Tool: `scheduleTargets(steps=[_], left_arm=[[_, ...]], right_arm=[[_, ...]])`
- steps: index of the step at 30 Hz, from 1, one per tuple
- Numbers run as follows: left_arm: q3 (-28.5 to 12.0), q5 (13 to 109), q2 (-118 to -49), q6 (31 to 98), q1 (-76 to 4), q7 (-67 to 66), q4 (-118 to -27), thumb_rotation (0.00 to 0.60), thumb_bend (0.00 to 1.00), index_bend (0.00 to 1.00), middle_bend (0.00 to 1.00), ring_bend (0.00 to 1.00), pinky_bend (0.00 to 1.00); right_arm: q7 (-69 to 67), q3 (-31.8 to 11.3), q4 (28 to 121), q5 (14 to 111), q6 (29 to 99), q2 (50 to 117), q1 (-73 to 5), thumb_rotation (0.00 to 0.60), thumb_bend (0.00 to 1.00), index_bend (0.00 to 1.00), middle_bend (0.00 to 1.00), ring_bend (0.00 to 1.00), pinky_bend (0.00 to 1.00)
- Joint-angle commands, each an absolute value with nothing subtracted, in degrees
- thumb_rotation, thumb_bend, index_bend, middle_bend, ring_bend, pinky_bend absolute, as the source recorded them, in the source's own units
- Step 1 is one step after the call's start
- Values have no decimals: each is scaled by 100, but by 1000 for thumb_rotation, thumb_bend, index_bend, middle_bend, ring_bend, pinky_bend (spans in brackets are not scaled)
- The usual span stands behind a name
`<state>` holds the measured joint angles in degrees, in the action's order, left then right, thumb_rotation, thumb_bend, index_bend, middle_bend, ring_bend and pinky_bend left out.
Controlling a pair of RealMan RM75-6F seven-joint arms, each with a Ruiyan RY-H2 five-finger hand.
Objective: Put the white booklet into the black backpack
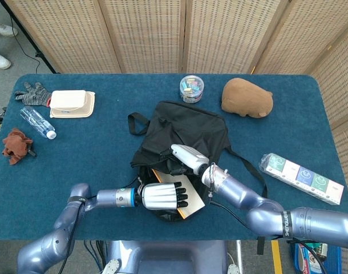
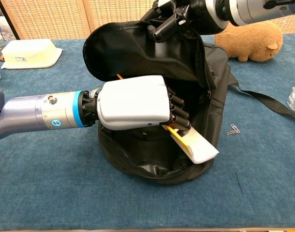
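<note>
Left robot hand (image 2: 135,104) grips booklet (image 2: 196,145) half inside backpack (image 2: 138,48), right robot hand (image 2: 174,17) holding flap up above; push deeper, keep mouth wide.

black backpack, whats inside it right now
The white booklet sits partly inside the black backpack, held by the left hand. Its outer end sticks out; the inner end and bag bottom are hidden.

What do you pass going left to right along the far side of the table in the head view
Gloves → white container → round clear tub → brown plush toy.
</note>
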<state>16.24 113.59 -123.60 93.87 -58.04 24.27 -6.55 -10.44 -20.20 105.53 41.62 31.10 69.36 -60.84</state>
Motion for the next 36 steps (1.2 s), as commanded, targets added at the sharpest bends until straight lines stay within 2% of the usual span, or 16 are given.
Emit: scheduleTargets(steps=[1, 11, 22, 32, 34, 36], left_arm=[[1679, 11337, -12293, 9235, -5764, 2431, -661, 600, 507, 823, 632, 503, 673], [1782, 11282, -12271, 8727, -5887, 2315, -588, 600, 503, 820, 629, 498, 673], [1742, 11118, -12299, 8142, -6163, 2242, -548, 600, 503, 820, 629, 492, 673], [1682, 10981, -12327, 7906, -6211, 2238, -521, 600, 503, 820, 623, 486, 672], [1634, 10915, -12338, 7873, -6212, 2224, -518, 600, 503, 808, 602, 470, 650], [1601, 10871, -12346, 7844, -6210, 2216, -519, 600, 503, 751, 536, 424, 598]], right_arm=[[-1064, -2005, 10567, 4172, 3113, 6905, -6091, 600, 903, 572, 592, 491, 662], [-1257, -1993, 10742, 4204, 2941, 6681, -6087, 600, 911, 573, 593, 493, 663], [-1482, -2052, 11204, 4718, 2840, 6374, -5811, 600, 912, 573, 593, 493, 663], [-1556, -1953, 11343, 5049, 2764, 6468, -5739, 600, 912, 573, 593, 493, 663], [-1556, -1910, 11294, 5092, 2759, 6539, -5752, 600, 912, 573, 593, 493, 663], [-1557, -1882, 11237, 5106, 2774, 6596, -5763, 600, 911, 573, 593, 493, 663]])
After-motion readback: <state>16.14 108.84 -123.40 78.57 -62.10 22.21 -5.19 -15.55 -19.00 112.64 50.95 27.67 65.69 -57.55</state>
